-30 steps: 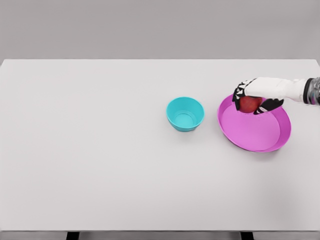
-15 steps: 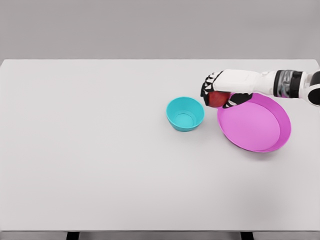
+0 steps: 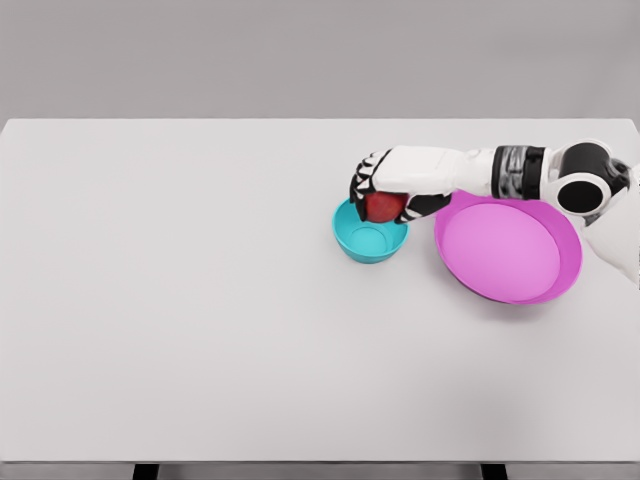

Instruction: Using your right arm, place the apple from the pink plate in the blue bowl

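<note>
Over the bowl: right hand (image 3: pixel 385 190) hangs above the far rim of the blue bowl (image 3: pixel 369 240), arm stretched in from the right edge across the top of the pink plate (image 3: pixel 510 255).
Hand state: fingers curled around the apple (image 3: pixel 383 206), clenched on it from above; red shows under the palm between dark fingertips.
Apple location: in the hand, above the bowl's back half, not resting in the bowl (hard to tell how high off the rim).
Just changed: a second ago hand and apple sat over the plate's far-left edge; half a second ago they were in the gap between plate and bowl; now they are over the bowl. Fast leftward carry.
Plate: nothing on it now; same spot as before.
Bowl: has not shifted, upright, inside looks empty.
Table (image 3: pixel 200 320): white, plain, holds the bowl and plate just beside each other.
Left arm: not visible.
Task meaning: pickup and transfer look done; only the drop remains, I judge.
Next move needs: slight centring toward the bowl's middle, then fingers letting go.
Risk: release this near the far rim could bounce the apple out.
</note>
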Robot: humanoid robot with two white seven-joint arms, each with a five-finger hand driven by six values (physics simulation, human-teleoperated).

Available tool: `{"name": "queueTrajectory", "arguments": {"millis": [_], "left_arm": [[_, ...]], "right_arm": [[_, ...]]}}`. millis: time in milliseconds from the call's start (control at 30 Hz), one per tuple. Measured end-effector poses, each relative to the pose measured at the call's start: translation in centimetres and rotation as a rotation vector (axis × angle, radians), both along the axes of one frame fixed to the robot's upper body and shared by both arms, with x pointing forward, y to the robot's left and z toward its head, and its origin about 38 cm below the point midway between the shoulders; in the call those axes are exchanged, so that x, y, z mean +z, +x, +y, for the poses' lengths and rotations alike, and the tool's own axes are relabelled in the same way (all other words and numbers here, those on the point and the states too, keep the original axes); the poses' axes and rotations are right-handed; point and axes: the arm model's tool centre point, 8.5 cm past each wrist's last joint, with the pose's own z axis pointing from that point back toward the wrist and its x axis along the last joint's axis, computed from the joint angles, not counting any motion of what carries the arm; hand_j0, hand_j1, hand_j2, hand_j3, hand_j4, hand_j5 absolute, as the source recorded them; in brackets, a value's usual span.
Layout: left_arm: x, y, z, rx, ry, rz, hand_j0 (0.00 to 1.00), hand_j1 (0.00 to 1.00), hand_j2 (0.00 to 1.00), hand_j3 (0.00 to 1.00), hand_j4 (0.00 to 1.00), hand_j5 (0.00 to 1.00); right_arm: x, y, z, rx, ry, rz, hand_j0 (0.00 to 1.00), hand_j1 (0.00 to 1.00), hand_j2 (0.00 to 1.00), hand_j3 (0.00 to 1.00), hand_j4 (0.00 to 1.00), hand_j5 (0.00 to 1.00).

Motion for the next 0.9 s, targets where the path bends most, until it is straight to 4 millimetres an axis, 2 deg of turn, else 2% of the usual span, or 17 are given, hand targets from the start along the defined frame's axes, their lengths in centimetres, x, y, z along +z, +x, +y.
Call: {"name": "queueTrajectory", "arguments": {"millis": [133, 167, 200, 533, 633, 700, 800, 900], "left_arm": [[0.0, 0.0, 0.0, 0.0, 0.0, 0.0, 1.0, 1.0, 1.0, 1.0, 1.0, 1.0], [0.0, 0.0, 0.0, 0.0, 0.0, 0.0, 1.0, 1.0, 1.0, 1.0, 1.0, 1.0], [0.0, 0.0, 0.0, 0.0, 0.0, 0.0, 1.0, 1.0, 1.0, 1.0, 1.0, 1.0], [0.0, 0.0, 0.0, -0.001, 0.0, 0.0, 1.0, 1.0, 1.0, 1.0, 1.0, 1.0], [0.0, 0.0, 0.0, 0.0, 0.0, 0.0, 1.0, 1.0, 1.0, 1.0, 1.0, 1.0], [0.0, 0.0, 0.0, 0.0, 0.0, 0.0, 1.0, 1.0, 1.0, 1.0, 1.0, 1.0], [0.0, 0.0, 0.0, 0.0, 0.0, 0.0, 1.0, 1.0, 1.0, 1.0, 1.0, 1.0], [0.0, 0.0, 0.0, 0.0, 0.0, 0.0, 1.0, 1.0, 1.0, 1.0, 1.0, 1.0]], "right_arm": [[-0.4, 0.0, 0.5, 0.008, -0.01, 0.003, 0.47, 0.47, 0.47, 0.47, 0.47, 0.47], [-0.5, 0.0, 0.6, 0.009, -0.012, 0.004, 0.59, 0.59, 0.59, 0.59, 0.59, 0.59], [-0.6, 0.0, 0.6, 0.009, -0.014, 0.005, 1.0, 1.0, 1.0, 1.0, 1.0, 1.0], [-0.6, 0.1, 0.6, 0.002, -0.018, 0.005, 1.0, 1.0, 1.0, 1.0, 1.0, 1.0], [1.1, 0.1, 0.3, 0.01, -0.014, -0.038, 1.0, 1.0, 1.0, 1.0, 1.0, 1.0], [2.4, -0.5, -1.5, -0.009, -0.006, -0.073, 1.0, 1.0, 1.0, 1.0, 1.0, 1.0], [3.0, -2.0, -5.9, -0.085, 0.011, -0.098, 1.0, 1.0, 1.0, 1.0, 1.0, 1.0], [4.5, -2.3, -10.0, -0.18, 0.033, -0.133, 1.0, 1.0, 1.0, 1.0, 1.0, 1.0]]}}
